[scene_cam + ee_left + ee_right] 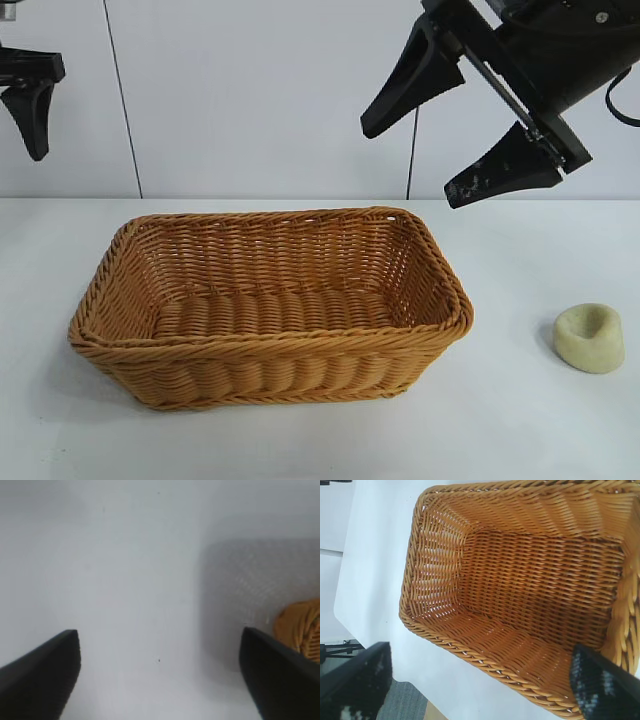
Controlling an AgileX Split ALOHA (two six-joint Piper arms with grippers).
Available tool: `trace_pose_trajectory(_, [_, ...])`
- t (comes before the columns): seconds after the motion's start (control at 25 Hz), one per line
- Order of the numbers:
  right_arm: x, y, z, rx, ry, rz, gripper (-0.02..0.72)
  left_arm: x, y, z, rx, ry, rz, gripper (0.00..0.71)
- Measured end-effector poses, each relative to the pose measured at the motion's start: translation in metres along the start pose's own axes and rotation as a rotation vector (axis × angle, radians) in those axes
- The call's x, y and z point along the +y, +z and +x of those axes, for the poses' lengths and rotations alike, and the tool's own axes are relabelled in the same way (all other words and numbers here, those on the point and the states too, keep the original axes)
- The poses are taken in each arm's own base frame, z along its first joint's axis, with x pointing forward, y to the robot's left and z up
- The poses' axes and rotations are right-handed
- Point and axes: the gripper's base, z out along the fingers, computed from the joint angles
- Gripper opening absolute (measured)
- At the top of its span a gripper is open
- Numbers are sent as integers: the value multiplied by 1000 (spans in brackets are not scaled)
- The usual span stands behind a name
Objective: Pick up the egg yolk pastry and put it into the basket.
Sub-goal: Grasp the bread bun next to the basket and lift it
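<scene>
The egg yolk pastry (590,338) lay right of the basket (270,355); the left pincer (32,95) and right pincer (450,130) hung above, fingers apart.

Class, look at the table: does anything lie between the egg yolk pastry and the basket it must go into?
Nothing visible does. The egg yolk pastry sits alone on bare table beside the basket, with only the basket's near wall to clear. The open right gripper hangs above.
</scene>
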Motion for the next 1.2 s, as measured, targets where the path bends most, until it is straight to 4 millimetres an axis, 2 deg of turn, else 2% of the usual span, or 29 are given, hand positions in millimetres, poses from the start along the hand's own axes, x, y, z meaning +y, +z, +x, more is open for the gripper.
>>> trace_pose_trajectory(0.2, [0, 0, 0, 0, 0, 0, 663, 7, -35, 71, -41, 7, 4, 668])
trace_pose_trajectory(0.32, [0, 0, 0, 0, 0, 0, 663, 12, -46, 117, -64, 7, 6, 667])
trace_pose_trajectory(0.52, [0, 0, 0, 0, 0, 0, 663, 19, -38, 189, -107, 10, 10, 665])
trace_pose_trajectory(0.68, [0, 0, 0, 0, 0, 0, 663, 23, -24, 233, -200, 11, 19, 665])
trace_pose_trajectory(0.84, [0, 0, 0, 0, 0, 0, 663, 26, -18, 265, -311, 12, 29, 665])
trace_pose_trajectory(1.2, [-1, 0, 0, 3, -6, 6, 663, 29, -39, 297, -574, 20, 51, 665])
